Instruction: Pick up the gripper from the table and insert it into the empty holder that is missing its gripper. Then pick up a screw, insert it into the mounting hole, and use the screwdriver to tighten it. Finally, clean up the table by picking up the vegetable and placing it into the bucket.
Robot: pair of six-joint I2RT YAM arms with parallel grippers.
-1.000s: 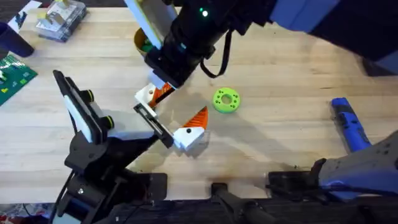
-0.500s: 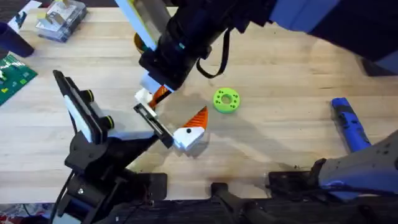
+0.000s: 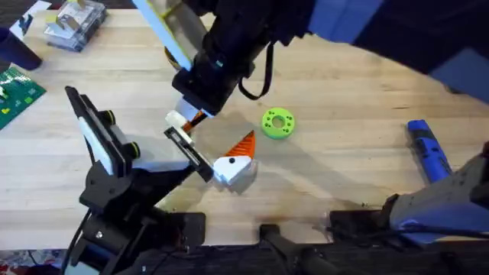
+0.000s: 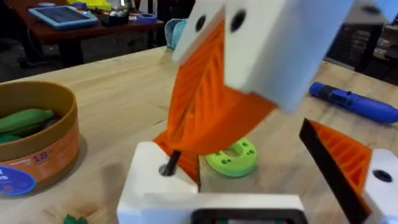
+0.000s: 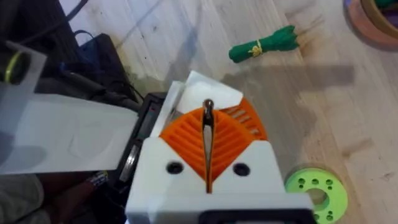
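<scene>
Overhead, the flat black slotted holder bracket (image 3: 189, 150) on its white-and-black stand carries the small white-based, orange-fingered gripper (image 3: 180, 119) at its far end, directly beneath my right gripper (image 3: 197, 105). My ribbed orange pads are pinched tight on a thin dark screw (image 5: 208, 121). Its long axis points straight down, and I judge the tip is already at the mounting hole (image 4: 166, 169).

Right arm reaches across — its tool (image 3: 200, 98) pressed closed.
</scene>
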